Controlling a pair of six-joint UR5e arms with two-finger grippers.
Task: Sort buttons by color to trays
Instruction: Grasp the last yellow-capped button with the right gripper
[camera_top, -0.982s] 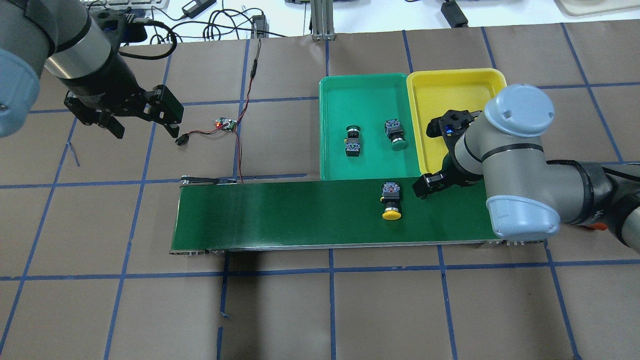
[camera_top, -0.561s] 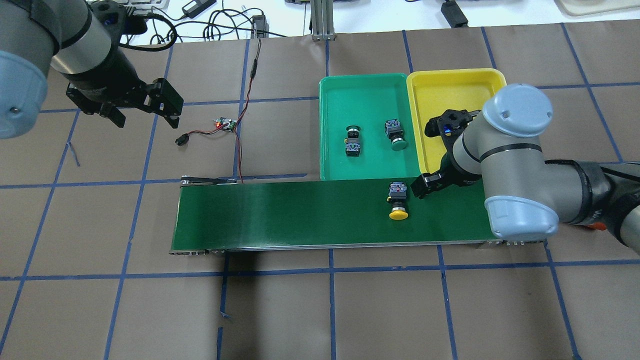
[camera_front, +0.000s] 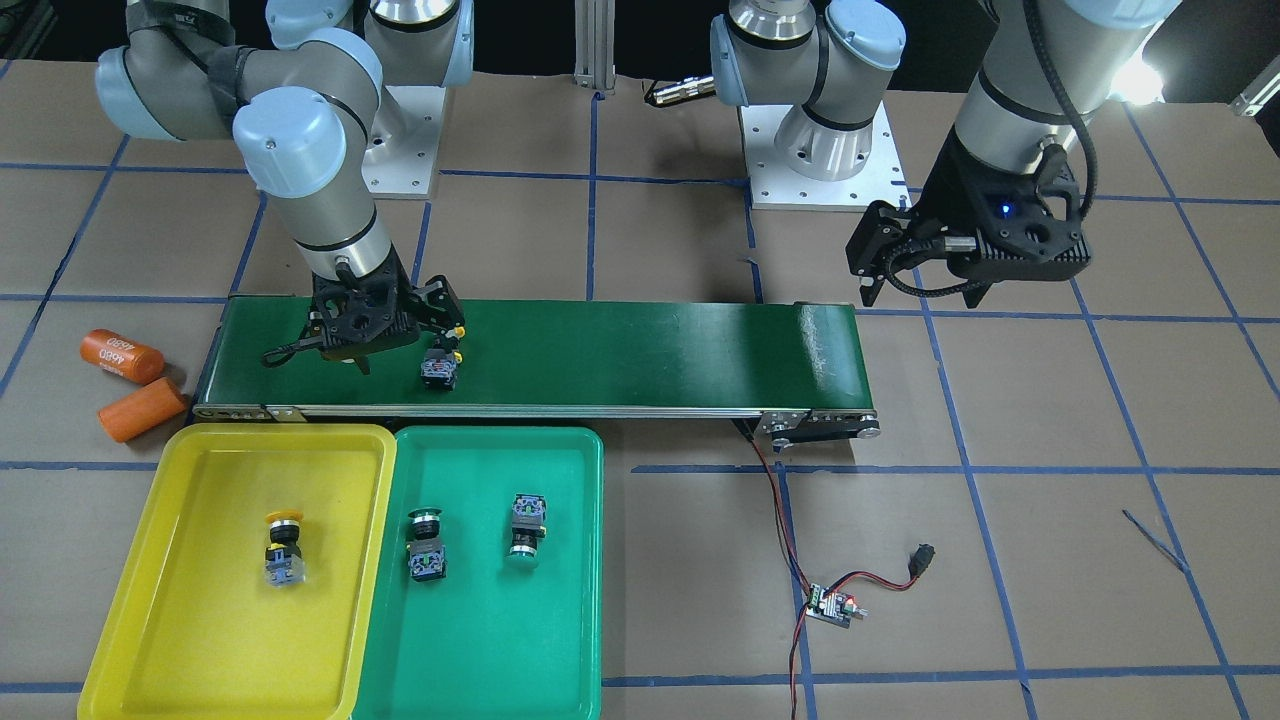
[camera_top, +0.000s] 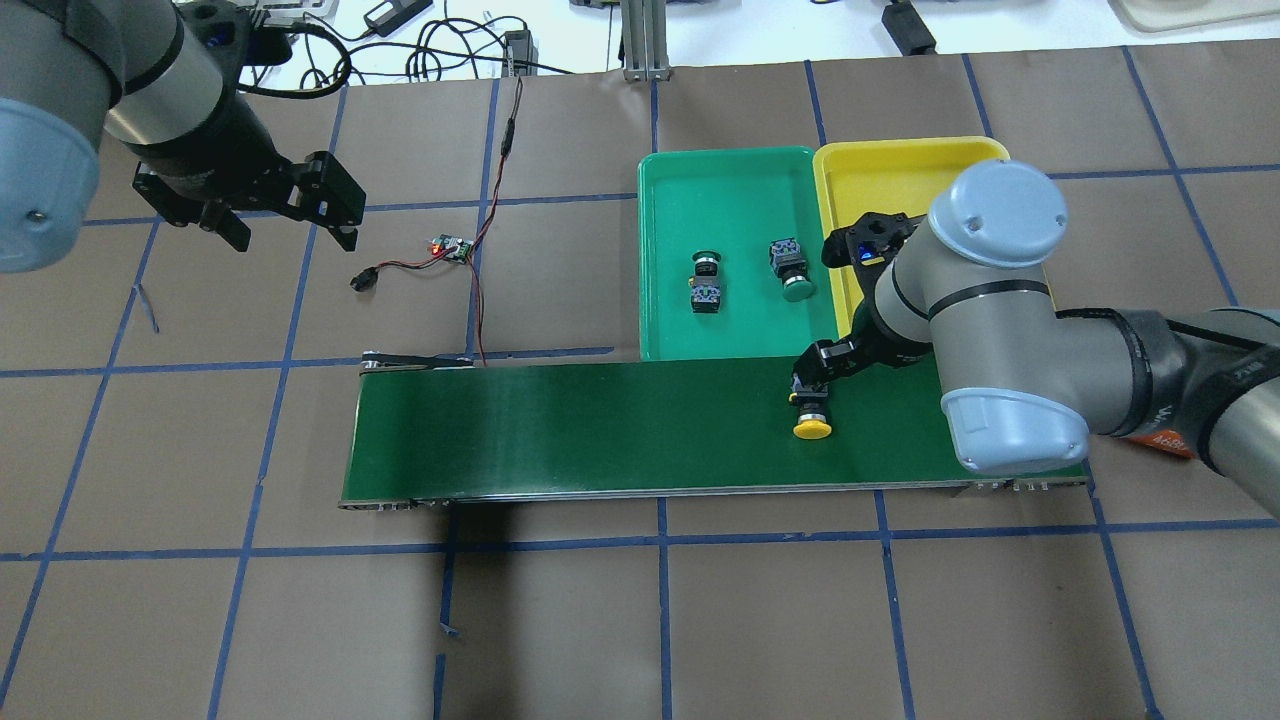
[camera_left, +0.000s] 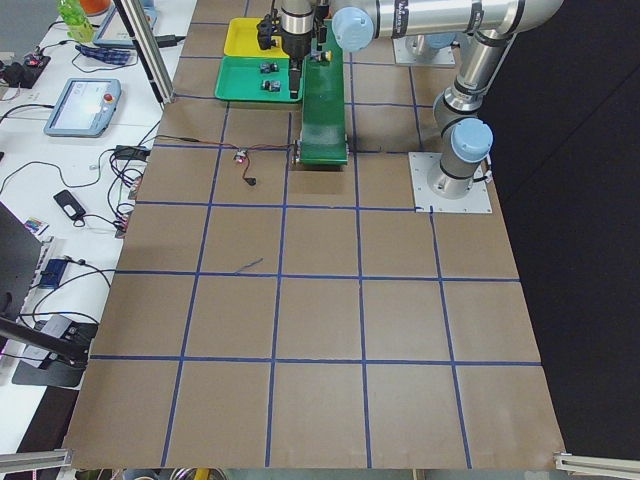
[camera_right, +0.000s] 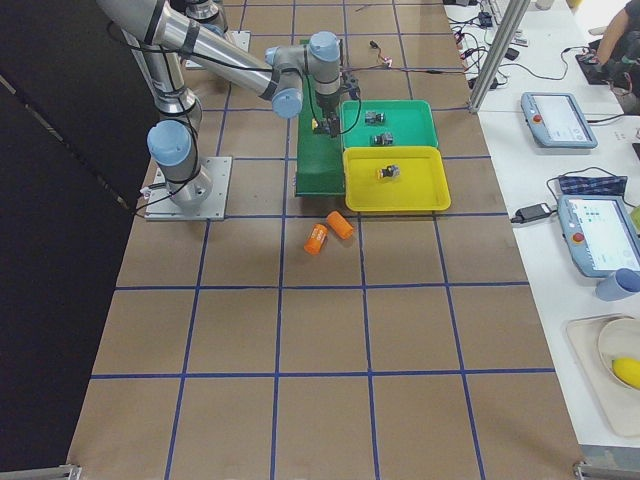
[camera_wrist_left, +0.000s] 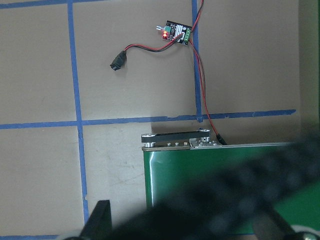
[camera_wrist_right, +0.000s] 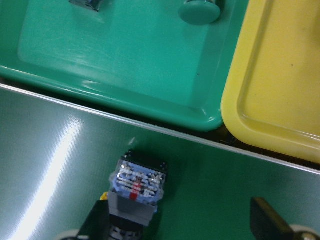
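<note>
A counter (camera_top: 600, 620) covered in brown paper is ruled into large squares by blue tape lines (camera_top: 662, 540). An aluminium post (camera_top: 642, 40) stands at its far edge, near tangled black cables (camera_top: 440, 45). A white bench along that edge carries teach pendants (camera_right: 560, 118). One long side borders black darkness (camera_right: 50, 250), where a bright light (camera_front: 1135, 80) glares.

The brown table (camera_top: 600, 620) is ruled with a blue grid; the conveyor belt (camera_top: 600, 430) is dark green. The yellow tray (camera_front: 180, 620) and green tray (camera_front: 500, 640) are plain. Black-and-blue bodies: belt button (camera_top: 812, 425) and yellow-tray button (camera_front: 283, 548) carry yellow caps, green-tray buttons (camera_front: 525, 530) green. Cylinders (camera_front: 122, 356) are orange.
</note>
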